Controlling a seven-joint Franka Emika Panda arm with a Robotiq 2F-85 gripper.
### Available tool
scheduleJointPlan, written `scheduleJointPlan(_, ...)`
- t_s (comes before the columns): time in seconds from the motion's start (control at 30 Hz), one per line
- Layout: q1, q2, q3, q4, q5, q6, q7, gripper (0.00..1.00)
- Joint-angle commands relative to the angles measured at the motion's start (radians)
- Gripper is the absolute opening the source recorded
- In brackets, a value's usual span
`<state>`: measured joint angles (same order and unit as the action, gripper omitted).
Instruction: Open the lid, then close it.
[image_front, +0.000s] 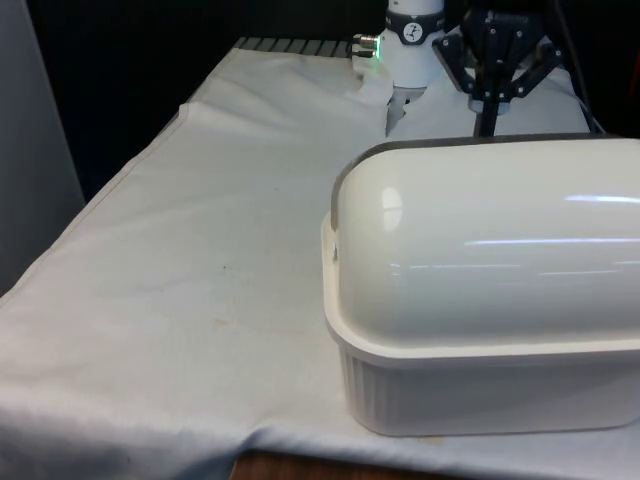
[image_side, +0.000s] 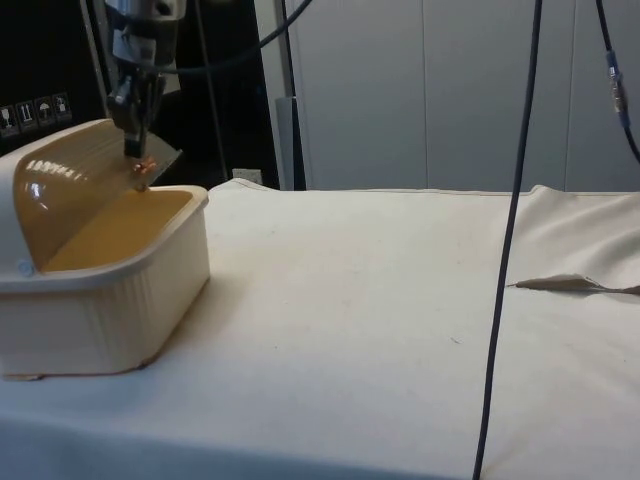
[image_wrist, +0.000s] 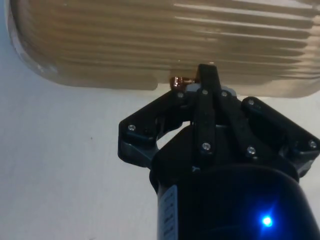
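The bread box (image_side: 100, 290) is set at the desk's edge, its lid (image_side: 60, 180) rolled back and the inside exposed. The small knob (image_wrist: 178, 81) on the lid's edge is beside the hand's closed fingers. Opening seems done; closing is left. The desk is covered by a white cloth (image_side: 400, 330), with pale cabinets (image_side: 450, 90) behind.

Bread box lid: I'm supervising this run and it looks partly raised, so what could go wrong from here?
1. The gripper is only shut against the lid edge beside a small copper knob; it could slip off and let the lid drop.
2. The bread box sits near the table edge in the front view; a hard pull might shift it.
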<state>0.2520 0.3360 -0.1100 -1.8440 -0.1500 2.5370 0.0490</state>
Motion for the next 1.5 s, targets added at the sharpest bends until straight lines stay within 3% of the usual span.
scheduleJointPlan(0.0, 0.002, -0.003, -0.001, -0.008, -0.007, -0.01, -0.001, 0.0)
scheduleJointPlan(0.8, 0.004, -0.009, 0.011, -0.019, -0.041, -0.227, -0.036, 0.0)
scheduleJointPlan(1.2, 0.002, -0.006, 0.015, -0.013, -0.036, -0.269, -0.045, 0.0)
scheduleJointPlan(1.27, 0.002, -0.006, 0.015, -0.014, -0.035, -0.267, -0.045, 0.03)
scheduleJointPlan(1.47, 0.002, -0.006, 0.015, -0.014, -0.035, -0.265, -0.044, 0.25)
